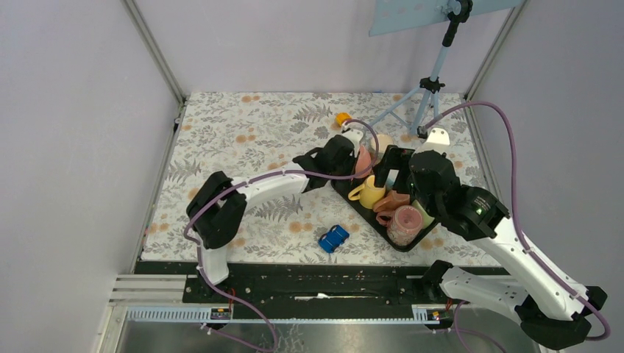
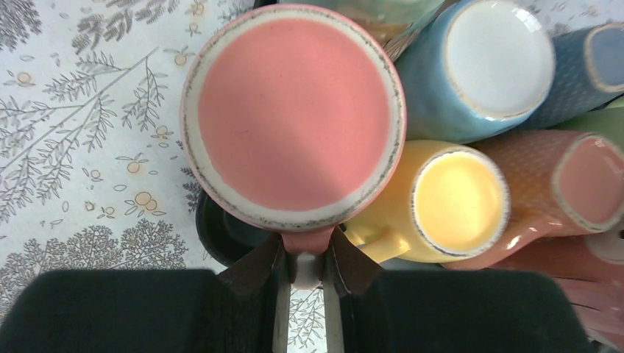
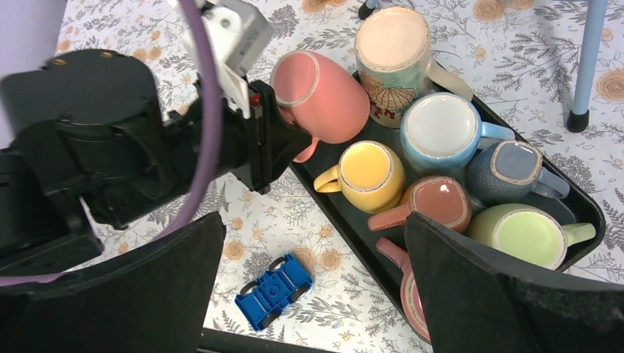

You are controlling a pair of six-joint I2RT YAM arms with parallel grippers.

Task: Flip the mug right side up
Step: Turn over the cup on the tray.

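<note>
The left arm [image 1: 265, 184] stretches low from its base across the floral bench [image 1: 243, 132] to the left corner of the black tray [image 3: 581, 206]. The pink mug [image 2: 294, 114] is tilted there, with its base facing the wrist. The left gripper [image 2: 307, 257] has its jaws narrow, pinched on the mug's handle [image 2: 307, 239]. The right arm [image 1: 515, 243] bends over the tray. The right gripper [image 3: 316, 279] has its jaws spread wide and holds nothing.
</note>
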